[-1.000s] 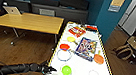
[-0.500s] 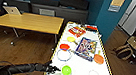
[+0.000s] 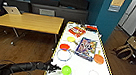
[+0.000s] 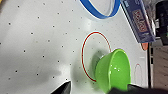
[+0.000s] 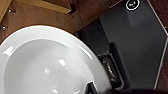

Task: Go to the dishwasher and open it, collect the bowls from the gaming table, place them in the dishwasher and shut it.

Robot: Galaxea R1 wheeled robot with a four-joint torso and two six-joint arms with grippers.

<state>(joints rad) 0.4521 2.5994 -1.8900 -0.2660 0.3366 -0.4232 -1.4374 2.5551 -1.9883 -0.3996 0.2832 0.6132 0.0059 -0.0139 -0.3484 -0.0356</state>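
1. The gaming table [image 3: 80, 69], a long white-topped table with yellow edges and printed ring markings, runs lengthwise away from the robot in the head view. Its near end lies just ahead of the robot's left arm.

2. A flat printed game box [image 3: 85, 48] lies mid-table. Beside it sit a red dish [image 3: 64, 46] and a blue ring [image 3: 64, 55]; an orange paddle [image 3: 98, 58] rests on the far side of the box. All are well apart from the arm.

3. A large glossy white bowl [image 5: 47, 67] shows close in the right wrist view, with its hollow towards the camera, above dark wooden floor. Judging by a dark finger tip over its rim, the right pincer seems clamped on it, though the fingers are hard to read.

4. The small bright green plastic bowl [image 3: 66, 70] stands near the table's near left edge, over a red printed ring [image 4: 85, 57]. In the left wrist view [image 4: 113, 71] it looks tilted, its mouth turned towards the wrist. Being round, it has no long axis.

5. The left gripper [image 3: 57, 68] reaches in from the table's left side, and the green bowl lies directly beyond its tips, touching or nearly so. One dark finger appears at the bowl's rim, another stands apart on the table, so the fingers look spread and not yet closed. The left arm is clearly the nearer one.
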